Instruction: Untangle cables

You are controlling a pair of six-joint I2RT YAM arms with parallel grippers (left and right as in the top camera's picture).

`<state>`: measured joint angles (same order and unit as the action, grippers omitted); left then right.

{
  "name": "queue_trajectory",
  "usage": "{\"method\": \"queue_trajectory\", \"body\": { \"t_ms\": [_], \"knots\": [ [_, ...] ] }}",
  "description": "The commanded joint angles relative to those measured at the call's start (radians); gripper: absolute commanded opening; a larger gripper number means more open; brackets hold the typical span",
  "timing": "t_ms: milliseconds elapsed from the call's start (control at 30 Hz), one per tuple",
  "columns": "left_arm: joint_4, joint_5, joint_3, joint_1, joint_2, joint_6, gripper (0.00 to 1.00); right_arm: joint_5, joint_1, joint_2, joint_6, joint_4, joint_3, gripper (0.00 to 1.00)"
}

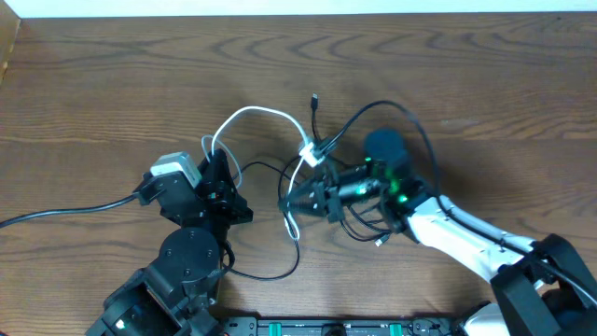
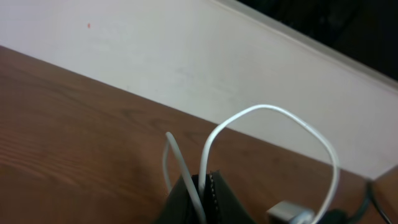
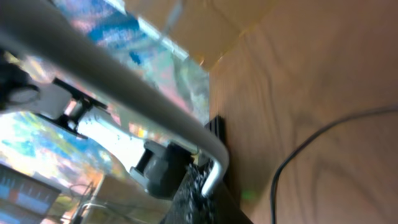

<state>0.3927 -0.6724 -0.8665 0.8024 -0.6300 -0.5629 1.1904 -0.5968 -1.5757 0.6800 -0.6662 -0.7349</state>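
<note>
The left gripper (image 1: 215, 161) is closed on the white cable (image 1: 254, 110). In the left wrist view the cord runs between the tips of this gripper (image 2: 205, 182). From there the white cable (image 2: 273, 109) rises in a tall arch and comes down to the right of the fingers. The right gripper's silver wrist camera shows low on that side.

From overhead, the arch leaves the left gripper, curves away from it across the desk (image 1: 112, 84) and drops toward the right gripper (image 1: 291, 198). It passes the small wrist camera mounted on that gripper. The rest of the cord then trails down past the fingertips.

The right gripper is also closed. In the right wrist view, a pale, blurred cord (image 3: 124, 81) sweeps across close to the lens and bends into the fingers of this gripper (image 3: 210, 179). This appears to be the same white cable.

A looping black cable (image 1: 410, 121) arcs over and behind the right gripper's wrist. A second black cable (image 1: 315, 117) runs from the tangle at the right gripper's tip outward, ending in a small plug. More thin black cord lies between the two grippers and curls below them. The frames do not show which black cable it belongs to. In the right wrist view a black cable (image 3: 298, 149) lies on the desk (image 3: 323, 62) beside the fingers, apart from them.
</note>
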Motion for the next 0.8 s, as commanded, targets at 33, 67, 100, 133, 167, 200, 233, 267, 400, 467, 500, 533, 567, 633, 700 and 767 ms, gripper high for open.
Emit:
{"method": "queue_trajectory", "body": {
  "t_ms": [33, 67, 100, 133, 167, 200, 233, 267, 400, 467, 500, 533, 567, 633, 700, 767],
  "knots": [
    [-0.024, -0.047, -0.022, -0.001, 0.006, -0.045, 0.08, -0.062, 0.026, 0.060, 0.300, -0.226, -0.005, 0.01],
    [-0.031, -0.047, -0.022, 0.000, 0.006, -0.045, 0.08, -0.101, 0.016, 0.059, 0.347, -0.257, -0.005, 0.02],
    [-0.035, -0.047, -0.022, 0.000, 0.006, -0.045, 0.08, -0.140, 0.002, 0.059, 0.372, -0.257, -0.005, 0.02],
    [-0.037, -0.047, -0.022, 0.000, 0.006, -0.045, 0.08, -0.172, -0.018, 0.059, 0.370, -0.235, -0.005, 0.01],
    [-0.037, -0.047, -0.022, 0.000, 0.006, -0.045, 0.08, -0.207, -0.045, 0.058, 0.356, -0.192, -0.005, 0.02],
    [-0.037, -0.047, -0.022, 0.000, 0.006, -0.045, 0.08, -0.226, -0.068, 0.057, 0.333, -0.164, -0.005, 0.01],
    [-0.035, -0.048, -0.022, -0.001, 0.006, -0.045, 0.08, -0.236, -0.088, 0.057, 0.306, -0.149, -0.005, 0.02],
    [-0.034, -0.048, -0.022, 0.000, 0.006, -0.045, 0.08, -0.237, -0.105, 0.057, 0.262, -0.151, -0.005, 0.02],
    [-0.035, -0.052, -0.022, -0.001, 0.006, -0.061, 0.08, -0.339, -0.130, 0.063, 0.036, -0.045, -0.005, 0.01],
    [-0.026, -0.071, -0.022, -0.001, 0.006, -0.113, 0.08, -0.441, -0.126, 0.076, -0.048, 0.099, -0.005, 0.02],
    [-0.013, -0.082, -0.022, -0.001, 0.006, -0.146, 0.08, -0.479, -0.121, 0.088, -0.102, 0.181, -0.005, 0.02],
    [0.002, -0.097, -0.022, -0.001, 0.006, -0.177, 0.08, -0.503, -0.115, 0.101, -0.145, 0.249, -0.005, 0.02],
    [0.021, -0.115, -0.022, -0.001, 0.006, -0.213, 0.08, -0.518, -0.108, 0.116, -0.183, 0.313, -0.005, 0.01],
    [0.073, -0.150, -0.022, -0.001, 0.006, -0.315, 0.08, -0.535, -0.092, 0.155, -0.254, 0.429, -0.005, 0.02],
    [0.142, -0.155, -0.022, -0.001, 0.005, -0.467, 0.07, -0.538, -0.070, 0.211, -0.325, 0.541, -0.005, 0.02],
    [0.206, -0.140, -0.021, 0.000, 0.003, -0.612, 0.08, -0.537, -0.046, 0.274, -0.355, 0.627, -0.005, 0.01]
  ]
}}
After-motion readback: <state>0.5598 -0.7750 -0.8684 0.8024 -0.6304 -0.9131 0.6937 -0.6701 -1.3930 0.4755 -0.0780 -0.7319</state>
